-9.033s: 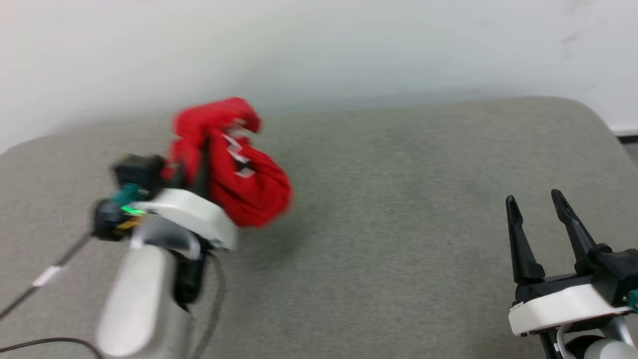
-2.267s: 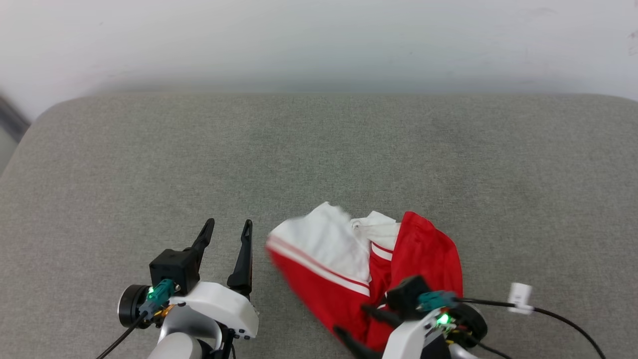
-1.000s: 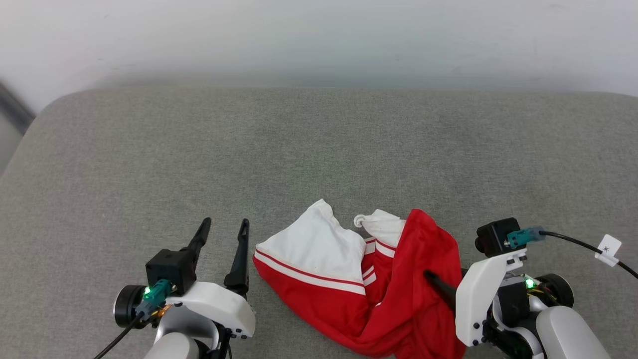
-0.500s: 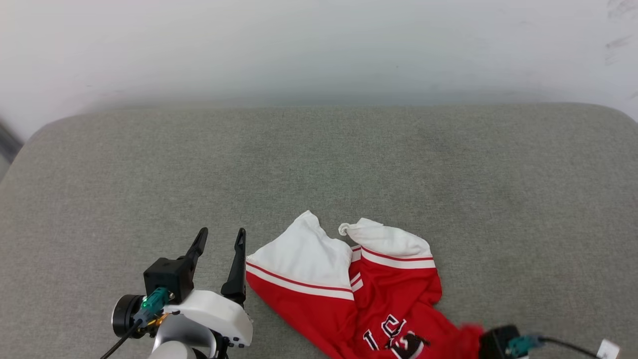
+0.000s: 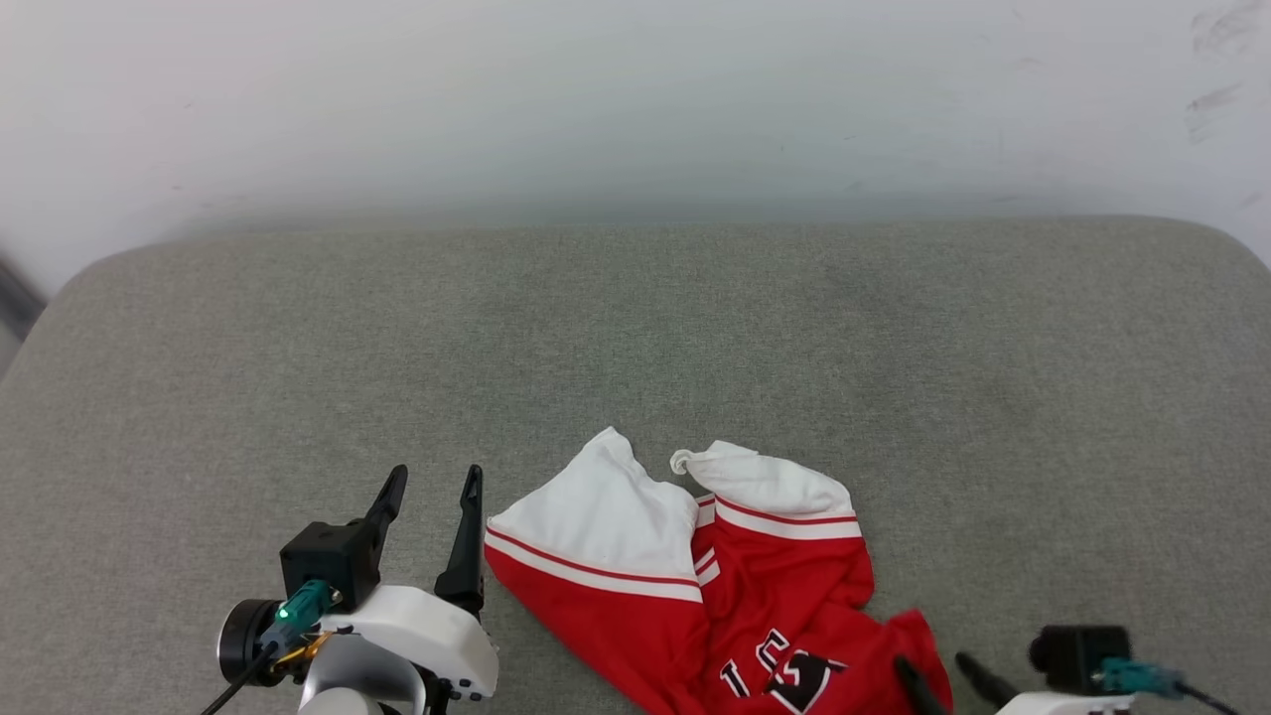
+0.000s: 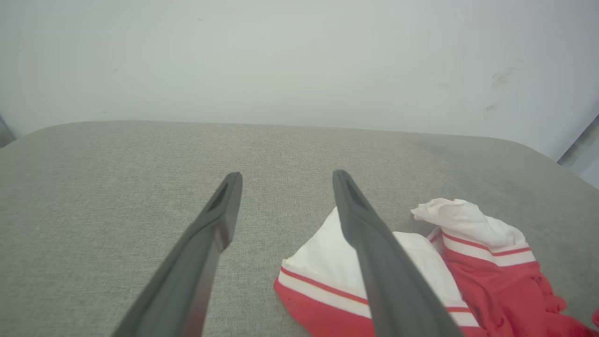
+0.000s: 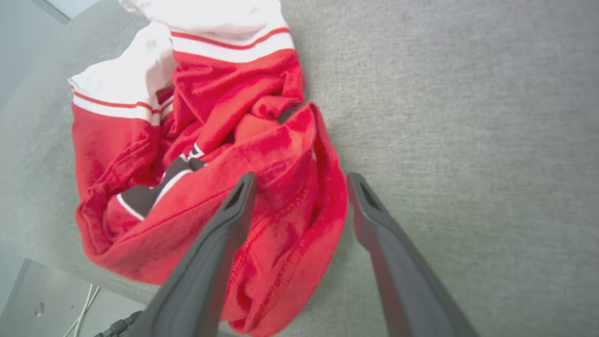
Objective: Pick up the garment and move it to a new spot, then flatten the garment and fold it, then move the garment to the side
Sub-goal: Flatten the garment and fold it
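- Head view puts the garment [image 5: 715, 586] in a crumpled heap at the near edge of the grey surface [image 5: 635, 328], right of the middle. Its white sleeves [image 5: 606, 497] point toward the far edge and its black lettering [image 5: 794, 675] is partly buried.
- Your left gripper [image 5: 435, 475] hovers just beside the left-hand sleeve, jaws apart and empty.
- Your right gripper [image 7: 302, 180] hangs over the red edge fold, jaws spread and holding nothing.
- Flattening looks to be the step in hand.
- With the right, pinch a single layer, because the fold under it looks doubled.
- With the left, take the striped sleeve edge, then draw both hands apart toward the left and right edges.
- Pull toward the far edge as well. In the right wrist view a red fold seems to hang over the near edge and could slide off.
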Controlling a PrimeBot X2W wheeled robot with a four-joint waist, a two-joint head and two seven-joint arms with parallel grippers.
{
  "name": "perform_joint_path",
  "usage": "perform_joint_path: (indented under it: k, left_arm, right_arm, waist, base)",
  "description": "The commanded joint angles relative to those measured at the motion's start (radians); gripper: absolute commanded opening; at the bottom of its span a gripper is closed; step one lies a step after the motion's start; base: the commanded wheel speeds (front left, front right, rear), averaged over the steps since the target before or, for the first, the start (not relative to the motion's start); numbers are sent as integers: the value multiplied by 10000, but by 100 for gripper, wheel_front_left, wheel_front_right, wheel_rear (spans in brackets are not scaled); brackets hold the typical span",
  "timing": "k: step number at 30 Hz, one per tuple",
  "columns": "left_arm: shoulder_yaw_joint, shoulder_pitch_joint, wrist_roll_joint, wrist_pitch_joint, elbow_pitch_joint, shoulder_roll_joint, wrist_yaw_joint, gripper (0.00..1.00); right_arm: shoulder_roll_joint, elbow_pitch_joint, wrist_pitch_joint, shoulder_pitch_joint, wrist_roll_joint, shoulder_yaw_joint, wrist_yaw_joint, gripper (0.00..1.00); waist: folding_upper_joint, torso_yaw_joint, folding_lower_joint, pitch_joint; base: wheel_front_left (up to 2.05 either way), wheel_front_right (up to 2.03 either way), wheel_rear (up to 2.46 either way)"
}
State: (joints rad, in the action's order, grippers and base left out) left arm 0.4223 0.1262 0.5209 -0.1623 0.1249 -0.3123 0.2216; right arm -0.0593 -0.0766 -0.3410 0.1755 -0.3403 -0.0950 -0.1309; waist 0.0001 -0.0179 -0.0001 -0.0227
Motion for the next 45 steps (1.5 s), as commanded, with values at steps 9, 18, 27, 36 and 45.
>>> perform_joint_path:
  k: [9,18,27,36,45]
  left_arm:
    - [66,163,-19,-67,-169,-34,14,100]
    - [256,1020,-125,-285,-21,210,-258,100]
    - [258,1281,-56,-521,229,396,-314,100]
    - [140,956,66,-582,366,259,-204,100]
    - [188,570,128,-409,240,132,-74,100]
  right_arm:
    - [-417,137,-144,-1728,220,981,3,100]
    - [-1988,-1869,-2338,-4953,-937,-1202,3,100]
    - [-2346,-4152,-3703,-6140,-1806,-2741,4,100]
    - [-2267,-4206,-2478,-6491,-2101,-2558,3,0]
    - [-2022,-3643,-1535,-5019,-1742,-29,3,0]
  waist:
    - [-1,179,1,-343]
    - [-1,1290,1,-1387]
    - [-1,1724,1,-1777]
    - [-1,1430,1,-1302]
    - [-1,805,1,-795]
  base:
    - [0,0,0]
    - [0,0,0]
    - [0,0,0]
    - [0,0,0]
    - [0,0,0]
